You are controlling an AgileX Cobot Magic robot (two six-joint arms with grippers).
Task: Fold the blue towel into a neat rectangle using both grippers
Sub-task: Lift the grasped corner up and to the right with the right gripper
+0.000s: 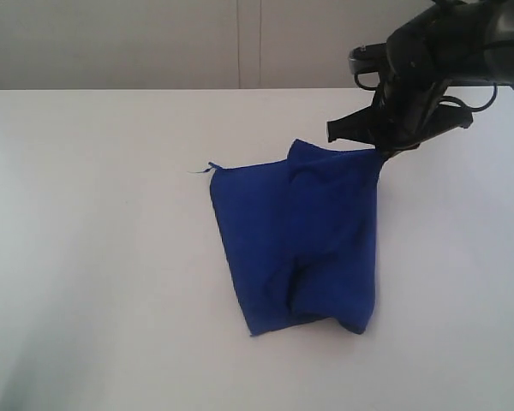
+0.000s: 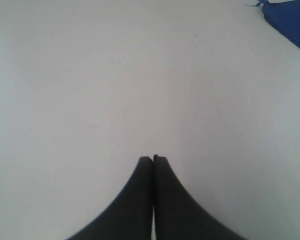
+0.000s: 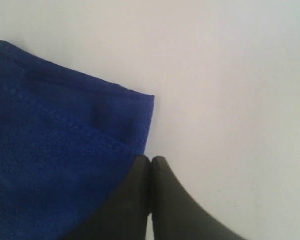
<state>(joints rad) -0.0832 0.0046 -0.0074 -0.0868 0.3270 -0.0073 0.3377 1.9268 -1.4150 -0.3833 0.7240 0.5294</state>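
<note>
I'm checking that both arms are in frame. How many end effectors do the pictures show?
2. The right end effector is at the towel's far right corner in the exterior view; the left end effector shows only in its wrist view, over the table.

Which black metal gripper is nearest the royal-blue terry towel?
The right gripper, at the blue towel; the left gripper hangs over bare white table.

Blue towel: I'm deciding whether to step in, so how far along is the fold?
Done: the blue towel is doubled over, but bunched and skewed, no neat rectangle. In hand: the right gripper, shut, sits at its far right corner; whether it pinches cloth is unclear. The left gripper, shut, is over the table, off the towel. Left: squaring the edges and flattening.
</note>
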